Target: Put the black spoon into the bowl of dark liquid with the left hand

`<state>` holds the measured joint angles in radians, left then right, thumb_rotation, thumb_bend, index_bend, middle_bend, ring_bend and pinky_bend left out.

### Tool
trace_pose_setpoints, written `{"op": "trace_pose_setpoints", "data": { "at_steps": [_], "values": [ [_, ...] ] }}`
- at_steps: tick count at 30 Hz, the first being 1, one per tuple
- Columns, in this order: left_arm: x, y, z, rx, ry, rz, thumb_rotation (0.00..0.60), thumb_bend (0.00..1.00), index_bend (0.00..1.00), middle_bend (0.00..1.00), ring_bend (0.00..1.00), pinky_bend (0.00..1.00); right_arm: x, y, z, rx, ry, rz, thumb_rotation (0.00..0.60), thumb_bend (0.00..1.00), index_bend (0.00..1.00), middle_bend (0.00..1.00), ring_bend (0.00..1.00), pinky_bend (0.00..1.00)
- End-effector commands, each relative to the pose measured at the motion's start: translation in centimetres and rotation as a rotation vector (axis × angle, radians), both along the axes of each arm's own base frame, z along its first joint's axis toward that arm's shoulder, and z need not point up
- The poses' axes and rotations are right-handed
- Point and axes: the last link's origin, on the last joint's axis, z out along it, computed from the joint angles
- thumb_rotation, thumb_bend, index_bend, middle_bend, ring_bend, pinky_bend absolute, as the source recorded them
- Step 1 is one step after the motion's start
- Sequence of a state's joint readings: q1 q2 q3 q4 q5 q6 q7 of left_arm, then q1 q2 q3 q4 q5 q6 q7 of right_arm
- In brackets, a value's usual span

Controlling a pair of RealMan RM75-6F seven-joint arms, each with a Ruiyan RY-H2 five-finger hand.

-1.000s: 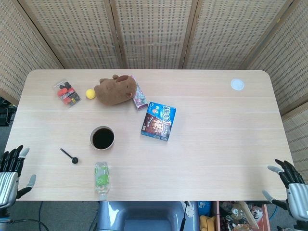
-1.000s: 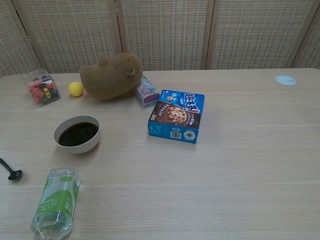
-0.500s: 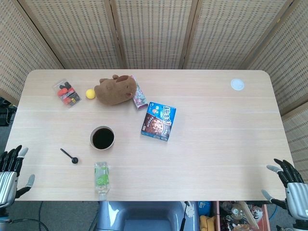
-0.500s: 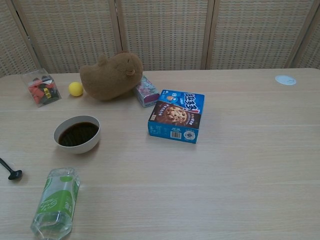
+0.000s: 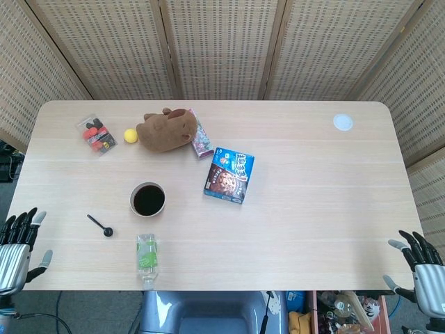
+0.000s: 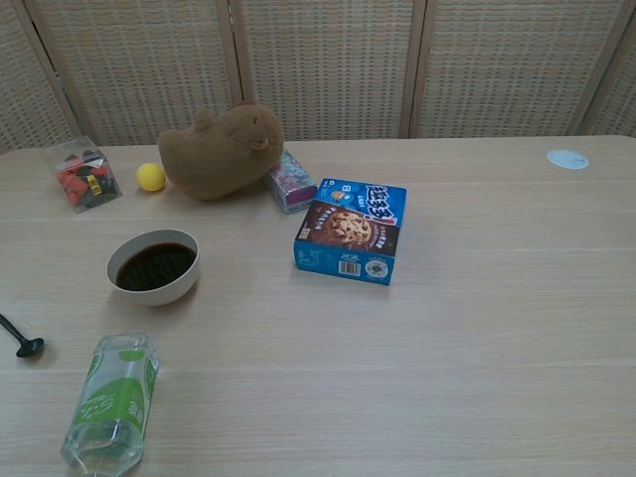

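The black spoon point(image 5: 100, 225) lies flat on the table, left of the white bowl of dark liquid point(image 5: 147, 199); in the chest view the spoon point(image 6: 20, 339) is at the left edge and the bowl point(image 6: 153, 266) sits right of it. My left hand point(image 5: 17, 245) hangs off the table's front left corner, fingers spread, holding nothing, well left of the spoon. Off the front right corner is my right hand point(image 5: 423, 268), fingers spread and empty. Neither hand shows in the chest view.
A green-labelled bottle point(image 5: 147, 259) lies on its side in front of the bowl. A blue cookie box point(image 5: 229, 175) sits right of the bowl. Behind are a brown plush toy point(image 5: 165, 129), a yellow ball point(image 5: 129, 136), a clear snack box point(image 5: 96, 134) and a white disc point(image 5: 342, 122).
My left hand has shifted slightly lower and to the right at the table corner. The right hand dropped a little. Objects on the table have not moved.
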<state>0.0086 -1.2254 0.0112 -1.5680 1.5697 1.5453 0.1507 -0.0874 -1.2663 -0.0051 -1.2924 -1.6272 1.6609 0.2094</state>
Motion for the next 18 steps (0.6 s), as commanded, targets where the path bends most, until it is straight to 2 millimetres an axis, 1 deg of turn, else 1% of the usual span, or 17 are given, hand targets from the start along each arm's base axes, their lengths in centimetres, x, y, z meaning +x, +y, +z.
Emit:
{"op": "trace_pose_setpoints", "data": {
  "at_steps": [1, 4, 5, 6, 8, 11, 12, 14, 18],
  "values": [
    [0.0, 0.2, 0.0, -0.019, 0.025, -0.006, 0.600, 0.40, 0.01, 0.07, 0.00, 0.00, -0.1, 0.1, 0.0, -0.001, 0.006, -0.005, 0.600, 0.30, 0.29, 0.23, 0.11, 0.21],
    [-0.1, 0.6, 0.0, -0.037, 0.059, -0.014, 0.600, 0.40, 0.05, 0.14, 0.04, 0.00, -0.1, 0.1, -0.1, -0.001, 0.000, -0.009, 0.600, 0.30, 0.29, 0.23, 0.11, 0.21],
    [-0.2, 1.0, 0.0, -0.042, 0.070, -0.019, 0.600, 0.40, 0.08, 0.17, 0.07, 0.03, -0.1, 0.1, -0.1, -0.001, -0.005, -0.009, 0.600, 0.30, 0.29, 0.23, 0.11, 0.21],
    [-0.2, 1.2, 0.0, -0.045, 0.074, -0.021, 0.600, 0.40, 0.09, 0.20, 0.09, 0.06, -0.1, 0.1, -0.1, 0.000, -0.008, -0.010, 0.600, 0.30, 0.29, 0.23, 0.11, 0.21],
    [-0.2, 1.8, -0.2, -0.059, 0.092, -0.031, 0.600, 0.40, 0.12, 0.27, 0.15, 0.20, -0.1, 0.1, -0.2, 0.003, -0.013, -0.013, 0.600, 0.30, 0.29, 0.23, 0.11, 0.21],
    [-0.3, 3.0, -0.6, -0.098, 0.145, -0.061, 0.600, 0.40, 0.16, 0.36, 0.21, 0.35, -0.1, 0.2, -0.2, 0.005, -0.015, -0.014, 0.600, 0.30, 0.29, 0.23, 0.11, 0.21],
    [-0.4, 3.4, -0.8, -0.112, 0.161, -0.068, 0.600, 0.40, 0.18, 0.38, 0.23, 0.37, -0.1, 0.2, -0.2, 0.003, -0.016, -0.013, 0.600, 0.30, 0.29, 0.23, 0.11, 0.21],
    [-0.5, 4.5, -1.1, -0.144, 0.199, -0.081, 0.600, 0.39, 0.23, 0.46, 0.30, 0.44, -0.1, 0.2, -0.1, -0.001, -0.017, -0.013, 0.600, 0.30, 0.29, 0.23, 0.11, 0.21],
    [-0.6, 6.2, -1.5, -0.176, 0.246, -0.090, 0.600, 0.38, 0.30, 0.60, 0.42, 0.53, -0.1, 0.3, -0.1, -0.001, -0.021, -0.016, 0.600, 0.30, 0.29, 0.23, 0.11, 0.21]
  ]
}}
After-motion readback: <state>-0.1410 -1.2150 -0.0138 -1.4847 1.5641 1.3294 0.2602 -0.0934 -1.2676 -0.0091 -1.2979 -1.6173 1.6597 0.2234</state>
